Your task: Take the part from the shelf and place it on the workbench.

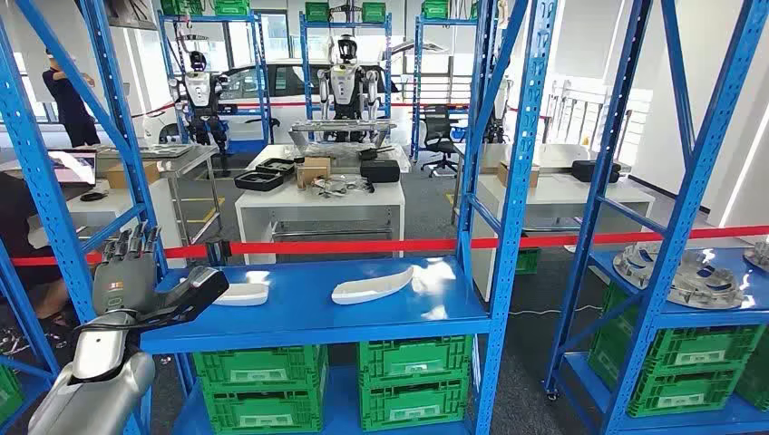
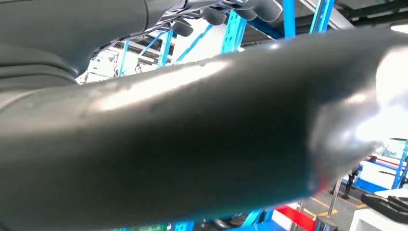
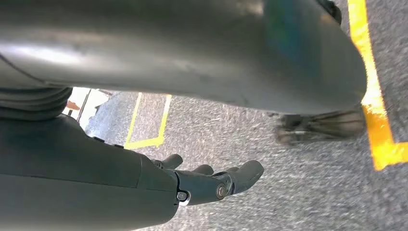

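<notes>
At the left end of the blue shelf [image 1: 308,313], the left hand [image 1: 122,276] is empty, fingers upright. The right hand [image 3: 211,183] hangs over grey speckled floor [image 3: 288,192], holding nothing, fingers loosely apart. No part looks lifted yet, so the carry step seems still to come; next comes reaching for a white part. Two smooth white shells [image 1: 372,285] lie on the shelf above green ribbed crates [image 1: 413,372].

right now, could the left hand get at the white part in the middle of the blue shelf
Probably not yet: the left hand holds nothing, but the white part lies well off to its right, though the blue shelf between them looks open.
</notes>
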Controlling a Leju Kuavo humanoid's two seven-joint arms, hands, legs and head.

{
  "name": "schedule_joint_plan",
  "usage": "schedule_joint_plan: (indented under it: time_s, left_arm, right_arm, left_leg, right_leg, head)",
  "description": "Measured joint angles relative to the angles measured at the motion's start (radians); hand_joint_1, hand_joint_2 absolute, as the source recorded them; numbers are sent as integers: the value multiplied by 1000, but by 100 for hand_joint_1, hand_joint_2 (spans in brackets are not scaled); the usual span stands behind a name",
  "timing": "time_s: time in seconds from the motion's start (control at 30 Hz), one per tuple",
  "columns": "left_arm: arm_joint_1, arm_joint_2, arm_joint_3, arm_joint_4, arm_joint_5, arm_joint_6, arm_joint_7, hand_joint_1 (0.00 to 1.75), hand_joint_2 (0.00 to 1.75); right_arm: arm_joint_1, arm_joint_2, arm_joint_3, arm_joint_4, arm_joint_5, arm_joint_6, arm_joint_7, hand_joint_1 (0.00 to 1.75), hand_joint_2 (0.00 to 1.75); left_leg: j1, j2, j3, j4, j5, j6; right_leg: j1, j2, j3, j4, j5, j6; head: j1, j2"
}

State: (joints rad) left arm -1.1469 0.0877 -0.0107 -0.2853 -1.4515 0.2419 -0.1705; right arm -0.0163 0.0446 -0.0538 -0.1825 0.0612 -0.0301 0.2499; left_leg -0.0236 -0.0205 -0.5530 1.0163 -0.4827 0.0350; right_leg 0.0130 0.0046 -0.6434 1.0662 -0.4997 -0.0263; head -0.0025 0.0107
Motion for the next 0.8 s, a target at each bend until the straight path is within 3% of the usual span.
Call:
schedule_joint_plan:
  time_s: [0.07, 0.1, 0.2, 0.27, 0.33, 0.4, 0.43, 0.47, 0.5, 0.53, 0.57, 0.6, 0.63, 0.7, 0.77, 0.8]
  left_arm:
    - [-1, 0, -2, 1, 0, 0, 0, 0, 0]
    - [-1, 1, -3, 2, 0, 0, 0, 0, 0]
    - [-3, 4, -5, -2, 0, -1, -1, 0, 0]
    - [-4, 6, -6, -4, 0, -1, -1, 0, 0]
    - [1, 7, -7, -2, 0, -1, 1, 0, 0]
    - [9, 8, -7, 0, 0, -1, 2, 0, 0]
    - [11, 9, -7, 0, 0, -1, 2, 0, 0]
    - [12, 10, -7, 0, 0, -1, 3, 0, 0]
    - [13, 12, -7, 2, 0, -1, 3, 0, 0]
    - [13, 15, -7, 3, 0, -1, 3, 0, 0]
    - [15, 18, -7, 5, 0, -2, 4, 0, 0]
    - [17, 22, -8, 6, 0, -3, 4, 0, 0]
    - [18, 25, -8, 4, 1, -2, 4, 0, 0]
    - [21, 27, -8, -3, 4, 3, 3, 0, 0]
    - [26, 29, -8, -5, 6, 8, 3, 0, 0]
    - [32, 29, -8, -4, 6, 9, 4, 0, 0]
  right_arm:
    - [2, -1, 0, 0, 0, 1, 0, 0, 0]
    - [3, -2, 0, 0, 0, 1, 0, 0, 0]
    - [0, -2, 0, 1, -1, 2, 0, 0, 0]
    - [-2, -2, 0, 1, -1, 1, -1, 0, 0]
    - [-1, -2, 0, 1, -2, 1, -1, 0, 0]
    - [1, -2, 0, 1, -2, 0, 0, 0, 0]
    - [1, -2, 0, 1, -2, 0, 0, 0, 0]
    - [1, -2, 0, 1, -2, 0, 0, 0, 0]
    - [2, -2, 0, 1, -2, 0, 0, 0, 0]
    - [2, -2, 0, 1, -2, 0, -2, 0, 0]
    - [1, -2, 0, 2, -2, 0, -4, 0, 0]
    - [1, -2, 0, 2, -2, -1, -4, 0, 0]
    - [0, -2, 0, 2, -1, -1, -4, 0, 0]
    - [-3, -2, 0, 2, 0, -1, -1, 0, 0]
    - [-6, -2, 0, 2, 0, -1, -1, 0, 0]
    - [-7, -1, 0, 3, 0, -1, -2, 0, 0]
  left_leg:
    - [-1, -6, 6, 0, -11, -6]
    - [-2, -10, 12, 5, -16, -10]
    - [-2, -9, 5, 50, -12, -27]
    - [1, 0, -54, 146, -8, -40]
    - [9, 6, -145, 255, -43, -53]
    - [19, 10, -211, 284, -107, -65]
    - [24, 12, -223, 258, -119, -70]
    - [27, 14, -225, 212, -104, -74]
    - [31, 17, -221, 149, -45, -77]
    - [32, 21, -215, 84, 39, -77]
    - [31, 25, -210, 38, 108, -74]
    - [29, 26, -206, 8, 160, -69]
    - [28, 27, -200, -3, 171, -61]
    - [30, 22, -177, -6, 148, -44]
    - [30, 19, -141, -12, 120, -32]
    - [29, 18, -122, -13, 103, -27]
  right_leg:
    - [4, 7, 6, -14, 7, -5]
    - [7, 10, 13, -32, 26, -10]
    - [0, 10, 48, -49, 29, -21]
    - [-6, 8, 77, -51, 18, -28]
    - [-12, 7, 102, -51, -6, -29]
    - [-19, 10, 134, -51, -36, -23]
    - [-23, 11, 152, -51, -52, -19]
    - [-27, 13, 173, -52, -69, -14]
    - [-29, 14, 189, -53, -87, -8]
    - [-31, 14, 205, -53, -105, -2]
    - [-31, 15, 218, -58, -121, 4]
    - [-30, 15, 232, -66, -131, 12]
    - [-28, 14, 244, -69, -130, 19]
    - [-28, 12, 236, -32, -98, 28]
    - [-28, 7, 163, 89, -63, 28]
    - [-26, 5, 113, 154, -69, 25]
  head:
    - [0, 0]
    - [-1, 0]
    - [-2, 0]
    - [-4, 0]
    - [-5, 0]
    - [-6, 0]
    - [-6, 0]
    - [-6, 0]
    - [-7, 0]
    - [-7, 0]
    - [-8, 0]
    - [-8, 0]
    - [-8, 0]
    - [-6, 0]
    - [-3, 0]
    - [-2, 0]
